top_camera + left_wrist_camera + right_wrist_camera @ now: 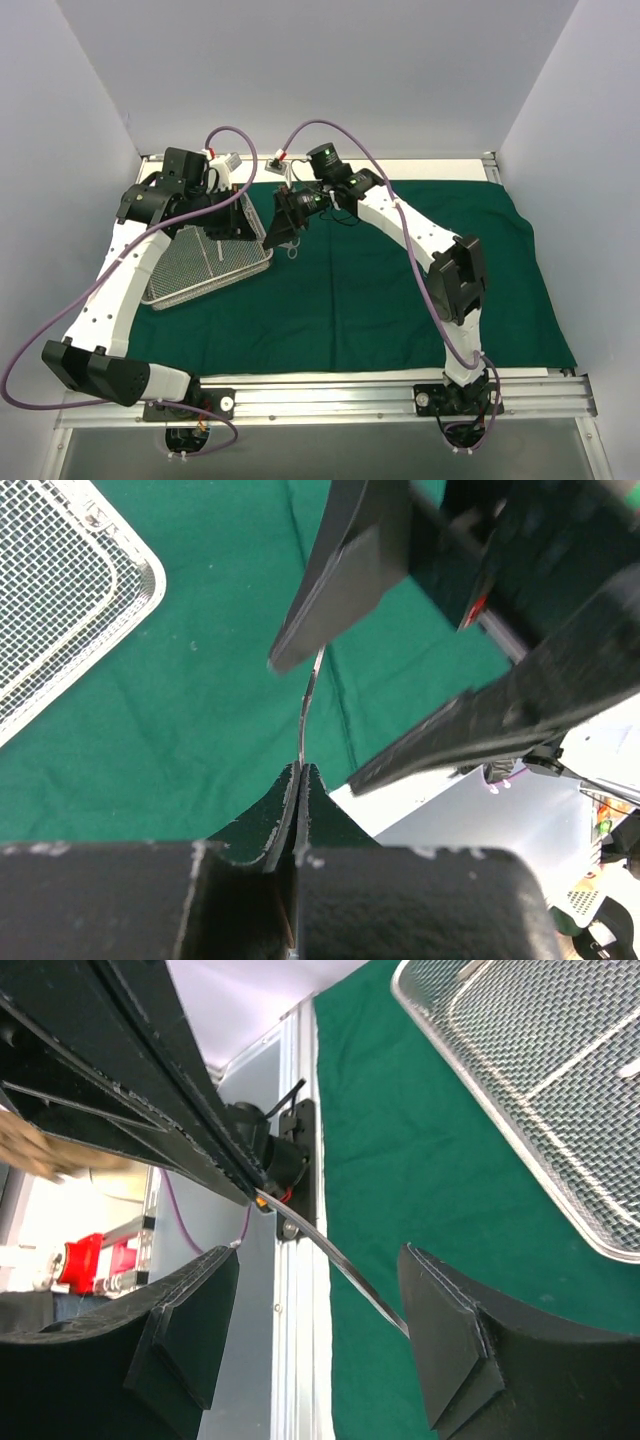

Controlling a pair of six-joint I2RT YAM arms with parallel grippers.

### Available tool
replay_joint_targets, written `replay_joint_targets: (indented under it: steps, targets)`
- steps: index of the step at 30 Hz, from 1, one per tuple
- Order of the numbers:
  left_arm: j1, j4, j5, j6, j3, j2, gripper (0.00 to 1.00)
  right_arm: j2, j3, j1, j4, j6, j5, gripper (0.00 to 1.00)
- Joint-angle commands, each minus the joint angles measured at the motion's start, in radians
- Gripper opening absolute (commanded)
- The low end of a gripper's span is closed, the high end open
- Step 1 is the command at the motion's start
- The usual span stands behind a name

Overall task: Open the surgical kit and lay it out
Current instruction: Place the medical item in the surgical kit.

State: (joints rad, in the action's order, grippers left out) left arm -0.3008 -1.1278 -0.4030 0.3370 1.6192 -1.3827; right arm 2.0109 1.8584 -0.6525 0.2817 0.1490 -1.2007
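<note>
Instrument: slim, slightly curved silver steel instrument (309, 705), bare metal, thin as a strip seen edge-on; whether clamp or tweezers cannot be told.
Place: held in the air between the two grippers, just beside the near right corner of the tray, over the far part of the cloth.
Long axis: in the left wrist view, runs straight away from the left jaws with a gentle bend, far end pointing at a finger of the right gripper; in the right wrist view, slants from the left gripper at upper left down to the inner face of one right finger (445, 1335).
Left gripper (298, 780): jaws pressed together, pinching the near end of the silver steel instrument.
Right gripper (318, 1260): jaws spread wide, with the silver steel instrument lying in the gap; tip reaches one finger, touching or just short cannot be told.
Cloth: dark green cloth (400, 290), spread flat over most of the desk (330, 383), a few soft creases.
Tray: rectangular silver wire-mesh tray (175, 290) with rounded corners, resting on the left part of the dark green cloth, set askew, partly under the left arm.
</note>
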Motion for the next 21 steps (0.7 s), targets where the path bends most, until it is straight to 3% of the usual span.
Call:
replay_joint_targets:
  steps: [1,7,10,11,13,15,16,18,21]
  targets:
    - [-0.006,0.011,-0.043,-0.004,0.053,-0.006,0.02,0.006,0.041,-0.024,0.059,-0.055,-0.049,0.65]
    - [-0.006,0.010,-0.039,-0.009,0.054,-0.010,0.02,0.006,0.024,-0.039,0.102,-0.092,-0.046,0.55]
    - [-0.004,0.008,-0.036,-0.013,0.056,-0.018,0.02,0.005,0.024,-0.038,0.106,-0.091,-0.034,0.38]
    - [-0.004,0.007,-0.033,-0.013,0.060,-0.019,0.02,0.005,0.024,-0.038,0.106,-0.088,-0.031,0.23]
    - [-0.004,0.014,-0.034,-0.006,0.064,-0.025,0.02,0.003,0.022,-0.036,0.109,-0.078,-0.007,0.04]
    - [-0.001,0.028,-0.023,0.010,0.068,-0.032,0.02,-0.004,0.015,-0.026,0.117,-0.072,0.024,0.00]
    - [0.000,0.033,-0.019,0.013,0.071,-0.039,0.07,-0.006,0.012,-0.019,0.122,-0.071,0.048,0.00]
    - [0.003,0.029,0.036,0.017,0.091,-0.045,0.32,-0.018,0.002,0.002,0.145,-0.077,0.084,0.00]
    - [0.028,0.042,0.087,0.014,0.103,-0.042,0.47,-0.050,-0.044,0.039,0.149,-0.069,0.160,0.00]
